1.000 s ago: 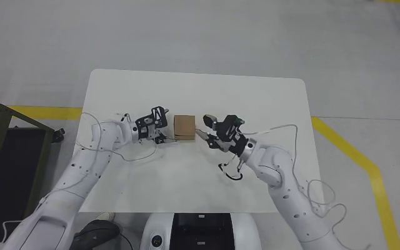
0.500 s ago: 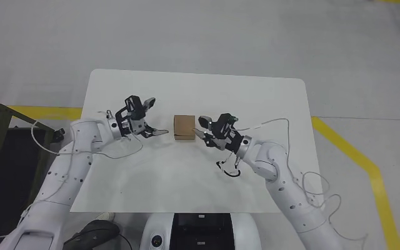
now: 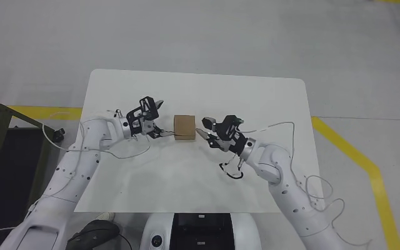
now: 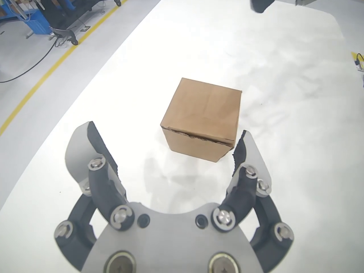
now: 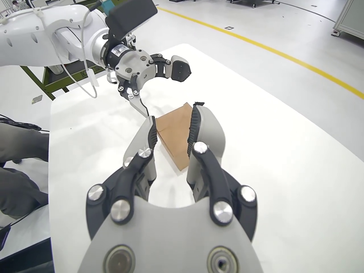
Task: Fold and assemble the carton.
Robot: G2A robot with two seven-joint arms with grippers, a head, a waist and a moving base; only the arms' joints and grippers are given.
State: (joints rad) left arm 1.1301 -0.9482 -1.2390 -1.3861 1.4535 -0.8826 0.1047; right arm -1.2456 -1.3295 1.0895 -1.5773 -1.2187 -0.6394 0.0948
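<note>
My left gripper hovers well above the left part of the white table, fingers spread wide, just beside the carton's left side. I cannot tell whether one fingertip touches the carton. The brown carton stands closed near the table's middle, between my two grippers. On its right, my right gripper faces it, its fingers a little apart and holding nothing.
</note>
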